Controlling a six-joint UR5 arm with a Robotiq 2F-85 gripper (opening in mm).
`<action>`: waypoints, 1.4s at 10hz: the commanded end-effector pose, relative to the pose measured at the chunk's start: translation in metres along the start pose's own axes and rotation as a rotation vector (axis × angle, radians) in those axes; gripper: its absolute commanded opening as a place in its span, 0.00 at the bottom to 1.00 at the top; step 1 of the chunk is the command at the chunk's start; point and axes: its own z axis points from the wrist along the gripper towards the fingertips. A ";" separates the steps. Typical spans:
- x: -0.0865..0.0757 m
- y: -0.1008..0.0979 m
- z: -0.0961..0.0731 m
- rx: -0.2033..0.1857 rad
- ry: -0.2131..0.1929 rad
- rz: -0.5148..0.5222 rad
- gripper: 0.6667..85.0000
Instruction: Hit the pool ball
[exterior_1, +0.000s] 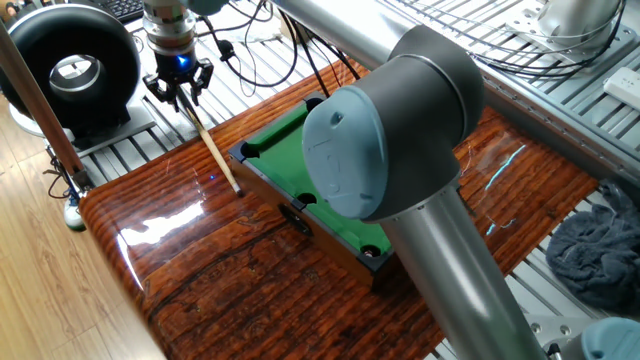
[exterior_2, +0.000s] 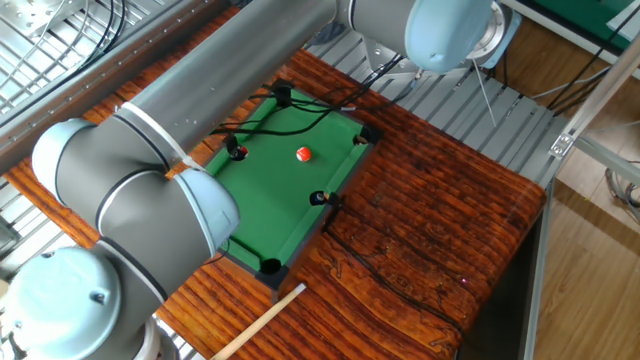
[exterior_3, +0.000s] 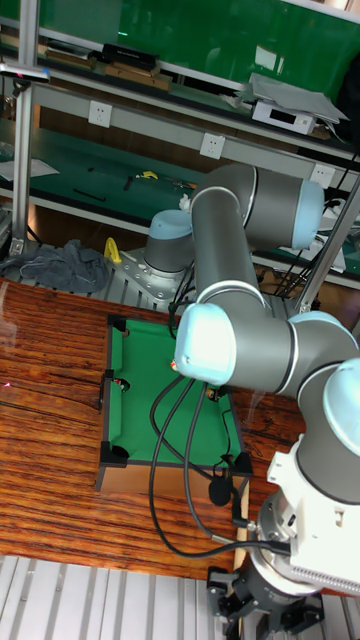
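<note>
The gripper (exterior_1: 180, 93) has its jaws half open around a wooden cue stick (exterior_1: 212, 146) slanting down below them to the bench (exterior_1: 230, 270).

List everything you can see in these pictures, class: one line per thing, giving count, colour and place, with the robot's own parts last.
pool balls: several, one orange-red on the green felt, others in the pockets.
mini pool table: one, green felt with black pockets, on the wooden table.
wooden table: one, glossy red-brown, under the pool table.
cue stick: one, pale wood, held in the claw, tip down by the pool table's end.
grey cloth: one, crumpled, beside the wooden table.
arm: one, grey with blue caps, over the table.
claw: one, black, half open around the cue stick.
</note>
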 end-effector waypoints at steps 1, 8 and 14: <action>-0.011 0.003 0.009 -0.015 -0.019 0.014 0.48; -0.008 -0.002 0.008 0.013 -0.007 -0.004 0.14; 0.000 0.017 -0.030 -0.114 0.136 0.066 0.01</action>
